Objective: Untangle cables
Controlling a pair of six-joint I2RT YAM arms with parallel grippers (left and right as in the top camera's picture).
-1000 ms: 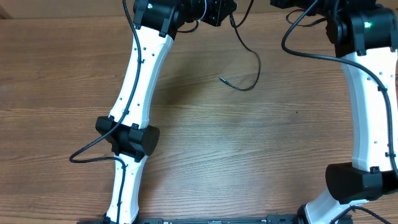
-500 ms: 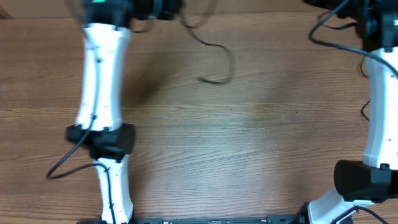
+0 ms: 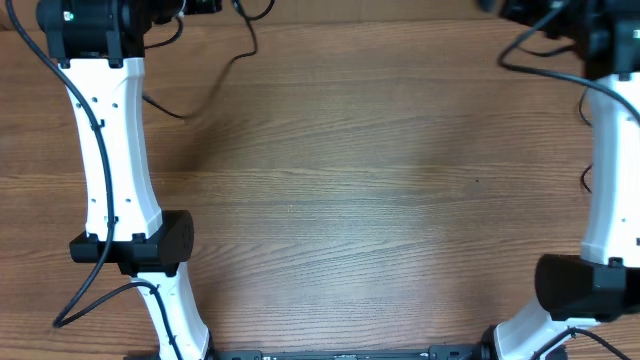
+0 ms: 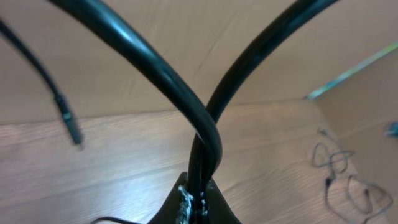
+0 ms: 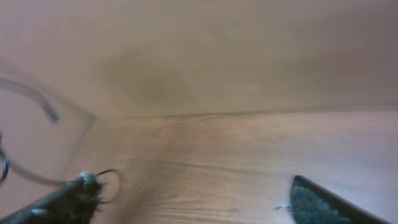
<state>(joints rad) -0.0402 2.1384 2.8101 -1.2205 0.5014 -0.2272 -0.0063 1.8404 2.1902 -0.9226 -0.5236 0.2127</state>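
- At table level: wood-grain top, tan board behind.
- Left gripper pinched on cable, two strands crossing upward.
- More cables lying far right on the wood.
- Right gripper spread wide over the wood.

The left pincer clamps a crossed black cable, a thin tangle lying well apart.

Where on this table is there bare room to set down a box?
The wide middle of the table, between the left arm and right arm, is bare. Crowded at the far left, where the cable trails beside the left arm, and at the far right.
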